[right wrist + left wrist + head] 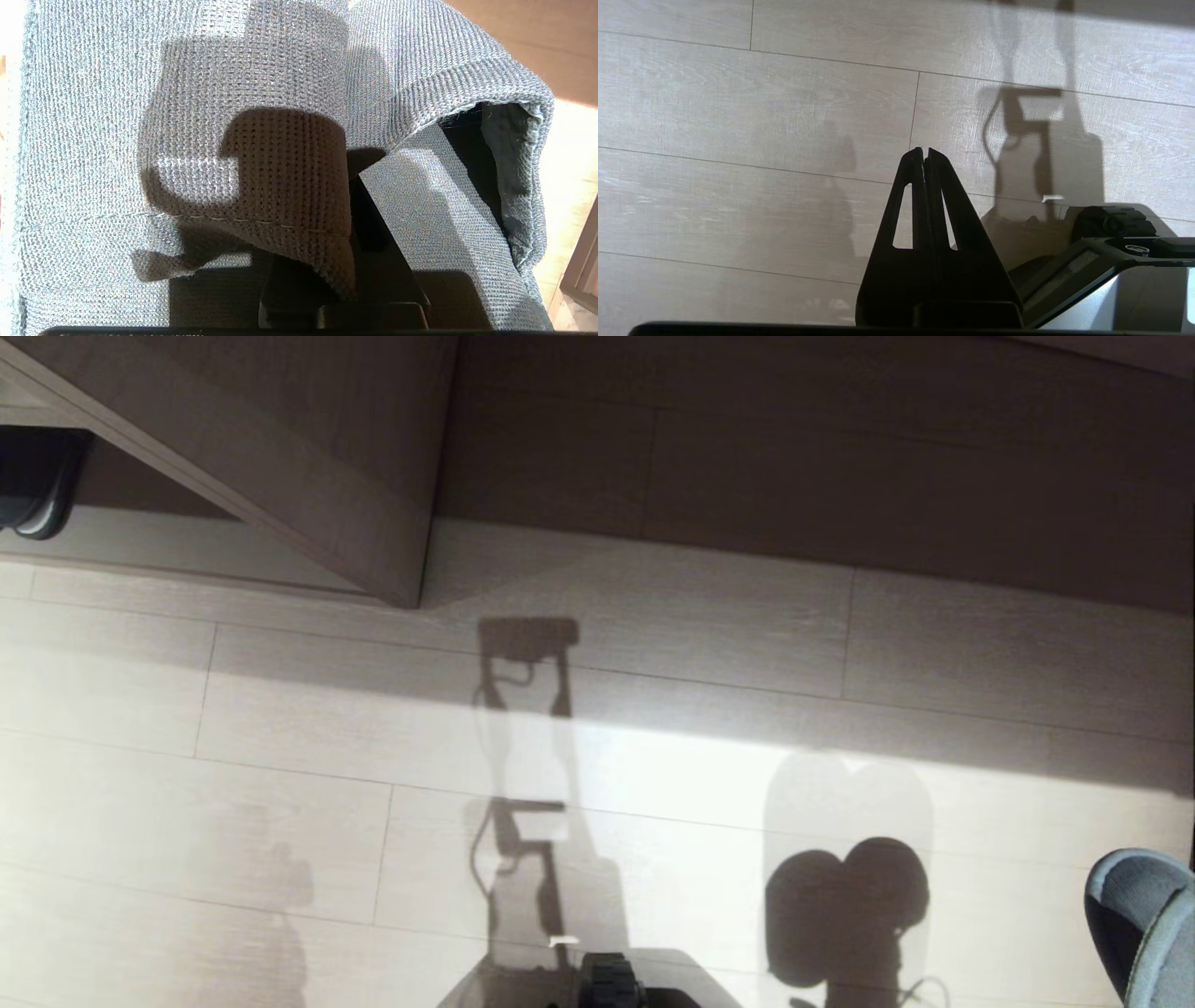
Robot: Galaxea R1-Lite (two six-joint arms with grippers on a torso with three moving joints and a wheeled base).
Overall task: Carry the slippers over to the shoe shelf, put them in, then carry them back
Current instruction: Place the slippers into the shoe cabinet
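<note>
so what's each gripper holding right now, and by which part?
Right gripper is shut on the slippers, pinching the knit toe band's edge. Left gripper is shut and empty above the floor.

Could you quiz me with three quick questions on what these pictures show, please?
1. True or false: the left gripper is holding a slipper.
2. What fills the right wrist view? A) a black closed shoe B) the grey knitted slippers C) a cup
3. Fill in: in the head view, a slipper peeks in at the lower ____ corner, over the pale plank floor.

Key:
1. False; it hangs shut and empty above the floor.
2. B; the right gripper is shut on the fabric.
3. Right.
</note>
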